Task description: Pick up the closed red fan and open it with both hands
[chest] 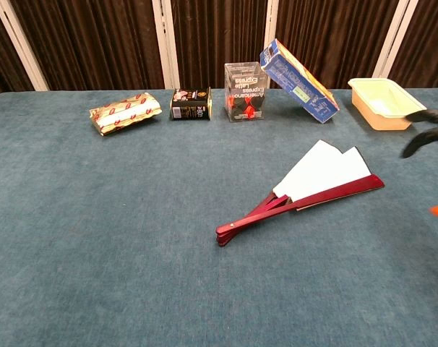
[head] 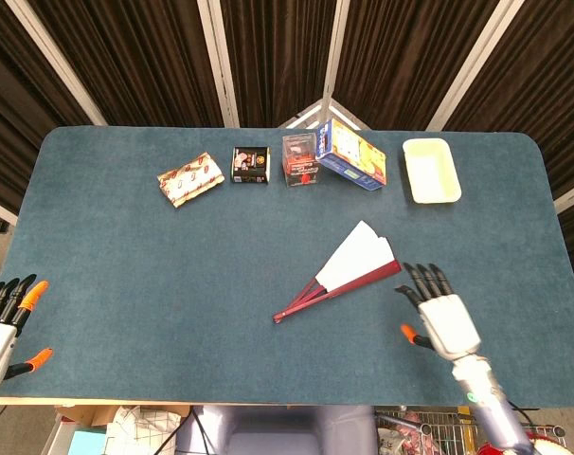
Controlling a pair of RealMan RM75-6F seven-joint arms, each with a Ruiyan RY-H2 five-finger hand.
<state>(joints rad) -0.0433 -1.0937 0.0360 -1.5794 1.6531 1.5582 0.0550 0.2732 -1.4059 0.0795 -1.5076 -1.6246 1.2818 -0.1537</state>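
Note:
The red fan point(head: 344, 273) lies flat near the table's middle, partly spread, its white leaf fanned out toward the far right and its red ribs meeting at a pivot at the near left; the chest view shows the fan point(chest: 306, 186) too. My right hand point(head: 437, 313) hovers just right of the fan's wide end, fingers apart, holding nothing. In the chest view only that right hand's dark fingertips point(chest: 423, 137) and orange thumb tip show at the right edge. My left hand point(head: 3, 322) stays at the table's near left corner, fingers spread and empty.
Along the far side stand a foil snack pack point(head: 189, 180), a small black box point(head: 250, 164), a clear box point(head: 300, 159) with a blue carton point(head: 353, 155) leaning on it, and a pale yellow tray point(head: 431, 170).

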